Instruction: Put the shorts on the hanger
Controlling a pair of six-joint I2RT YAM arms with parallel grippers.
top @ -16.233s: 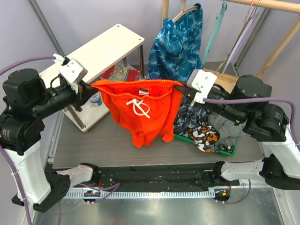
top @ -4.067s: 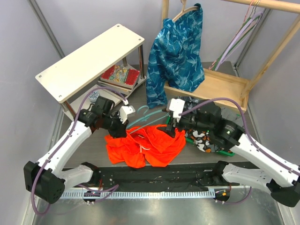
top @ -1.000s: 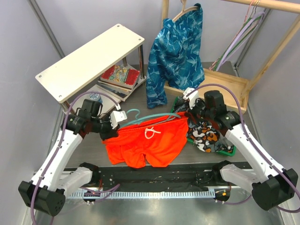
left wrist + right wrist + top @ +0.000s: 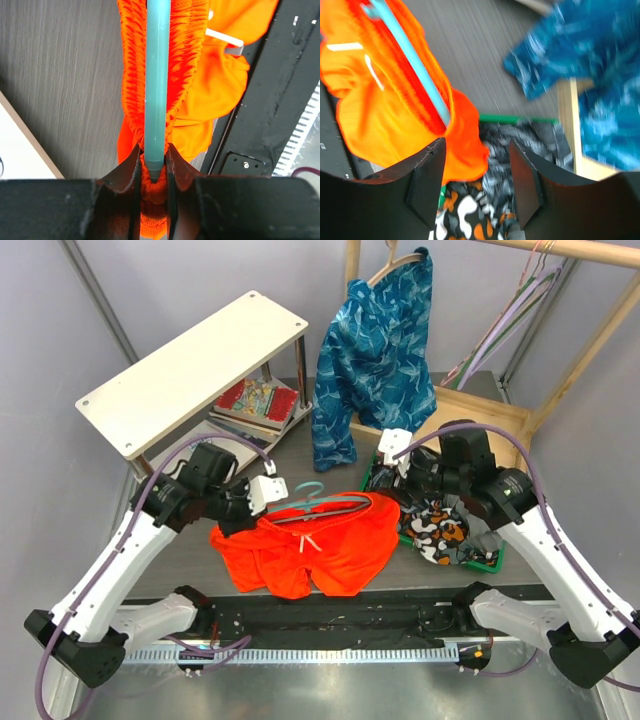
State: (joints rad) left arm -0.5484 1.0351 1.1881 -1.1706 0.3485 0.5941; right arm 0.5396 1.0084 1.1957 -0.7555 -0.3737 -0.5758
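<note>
The orange-red shorts (image 4: 310,550) hang from my left gripper over the grey table, the waistband gathered along the teal hanger (image 4: 330,505), whose hook (image 4: 310,490) points away from me. My left gripper (image 4: 255,502) is shut on the hanger's left end together with the waistband. In the left wrist view the teal bar (image 4: 157,75) runs out from between the jaws (image 4: 152,160), wrapped in bunched orange fabric (image 4: 185,75). My right gripper (image 4: 392,478) is open and empty above the shorts' right end. In its wrist view (image 4: 476,185) the shorts (image 4: 385,105) and hanger bar (image 4: 415,65) lie to the left.
A green bin (image 4: 490,565) of dark patterned clothes (image 4: 440,525) sits right of the shorts. A blue leaf-patterned garment (image 4: 375,350) hangs on the wooden rack (image 4: 470,420) behind. A white shelf (image 4: 190,370) with books (image 4: 255,405) stands at the back left. Lilac hangers (image 4: 520,305) hang at the top right.
My right gripper has let go of the shorts' right end and opened, and is now lower. My left gripper has shifted right with the hanger end, and the shorts are now less stretched.
</note>
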